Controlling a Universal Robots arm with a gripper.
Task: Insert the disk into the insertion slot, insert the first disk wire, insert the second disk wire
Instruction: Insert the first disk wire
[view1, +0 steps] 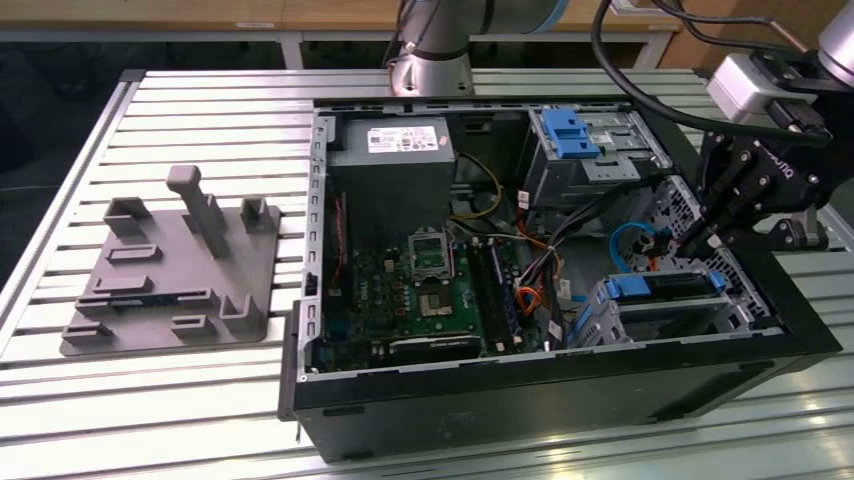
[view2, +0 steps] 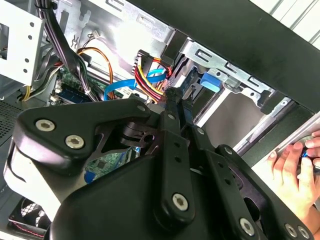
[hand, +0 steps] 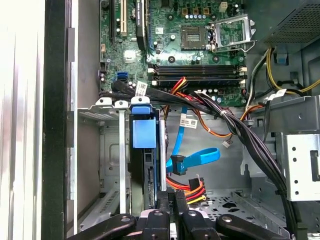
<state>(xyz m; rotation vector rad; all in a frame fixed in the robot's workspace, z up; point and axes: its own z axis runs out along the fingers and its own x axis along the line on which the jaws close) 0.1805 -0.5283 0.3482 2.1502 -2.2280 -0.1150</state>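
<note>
Open tower computer case (view1: 534, 378) lies on its side on slatted aluminium table (view1: 200, 100). Power supply (view1: 394, 165) in the case carries a white label (view1: 407, 140), its print too small to read; in the first wrist view, white tags (hand: 188, 122) on the cable bundle are likewise unreadable. Case also holds green motherboard (view1: 414, 290) and a larger drive bay with blue latch (view1: 567, 135). The disk (hand: 145, 132) in its blue carrier sits inside the insertion slot (view1: 667, 322), a small grey cage at the case corner on the exterior view's right. Gripper (hand: 172, 200) is just beside the disk's exposed edge, jaws pinched close together; can't tell if anything is between them. Blue flat data cable (hand: 197, 156) and red/yellow/orange power wires (hand: 192, 186) hang loose near the fingertips. A person's hand (view2: 295, 165) rests outside the case wall. Grey moulded fixture plate (view1: 174, 270) lies on the table, close beside the case.
</note>
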